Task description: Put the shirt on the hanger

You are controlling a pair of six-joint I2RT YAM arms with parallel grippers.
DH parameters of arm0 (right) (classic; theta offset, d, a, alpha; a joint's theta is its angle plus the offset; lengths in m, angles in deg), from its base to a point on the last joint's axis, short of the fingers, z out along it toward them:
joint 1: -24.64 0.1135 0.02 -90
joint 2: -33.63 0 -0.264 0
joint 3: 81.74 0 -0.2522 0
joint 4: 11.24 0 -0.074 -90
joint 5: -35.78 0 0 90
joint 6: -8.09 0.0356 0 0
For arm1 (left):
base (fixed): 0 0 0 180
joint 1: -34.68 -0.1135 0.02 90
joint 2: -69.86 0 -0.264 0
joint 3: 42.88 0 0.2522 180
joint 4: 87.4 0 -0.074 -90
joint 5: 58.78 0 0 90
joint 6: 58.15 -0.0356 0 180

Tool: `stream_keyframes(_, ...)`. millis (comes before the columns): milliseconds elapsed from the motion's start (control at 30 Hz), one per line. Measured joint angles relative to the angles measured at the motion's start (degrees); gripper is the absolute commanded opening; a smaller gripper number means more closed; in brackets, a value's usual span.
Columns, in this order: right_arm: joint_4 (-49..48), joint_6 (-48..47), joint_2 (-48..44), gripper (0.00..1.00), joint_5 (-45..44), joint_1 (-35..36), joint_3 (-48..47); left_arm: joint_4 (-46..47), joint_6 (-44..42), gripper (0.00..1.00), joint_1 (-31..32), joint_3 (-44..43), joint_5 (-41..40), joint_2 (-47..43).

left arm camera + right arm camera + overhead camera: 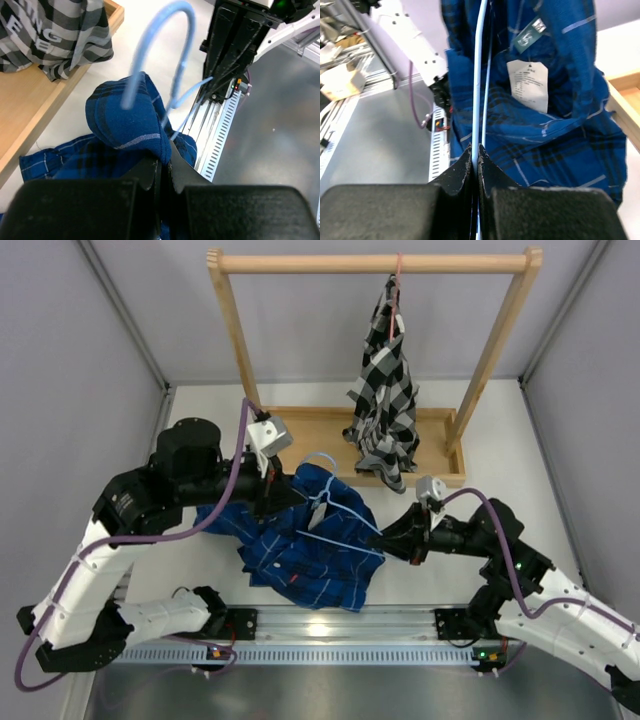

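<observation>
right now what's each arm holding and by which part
Left fingers pinch the shirt by a bunched fold; right fingers pinch the hanger at one shoulder end.

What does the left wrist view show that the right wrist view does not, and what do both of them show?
Only the left wrist view: the curved hook of the hanger, the checked shirt, and the left gripper shut on a fold of the shirt. Only the right wrist view: the white label inside the shirt, and the right gripper shut on the hanger's thin wire. Both: the dark blue shirt, the light blue hanger and the wooden base.
</observation>
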Motion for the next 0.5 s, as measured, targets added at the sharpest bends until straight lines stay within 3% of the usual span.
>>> stream_keyframes(100,-0.6,0.5,1.2,0.00,-2.3,0.0,0.0,-0.2,0.0,0.03,3.4,-0.5,-2.6,1.5)
stream_keyframes(133,-1.2,0.7,1.6,0.00,-3.1,0.0,0.0,-0.3,0.0,0.14,5.4,-0.9,-4.2,2.3)
stream_keyframes(333,-5.6,3.3,1.2,0.00,-8.8,0.0,1.5,-1.0,-0.1,0.46,20.2,-5.4,-14.5,7.8)
stream_keyframes(400,-7.4,4.0,0.7,0.00,-10.3,0.0,2.7,-1.0,-0.3,0.77,25.3,-7.6,-20.6,10.1)
stream_keyframes(467,-9.1,4.7,0.0,0.00,-11.9,0.0,3.9,-1.0,0.2,0.98,29.4,-8.7,-27.6,11.5)
stream_keyframes(500,-9.5,5.0,-0.6,0.00,-12.7,0.0,4.7,-1.0,0.3,0.98,30.9,-8.9,-31.3,11.9)
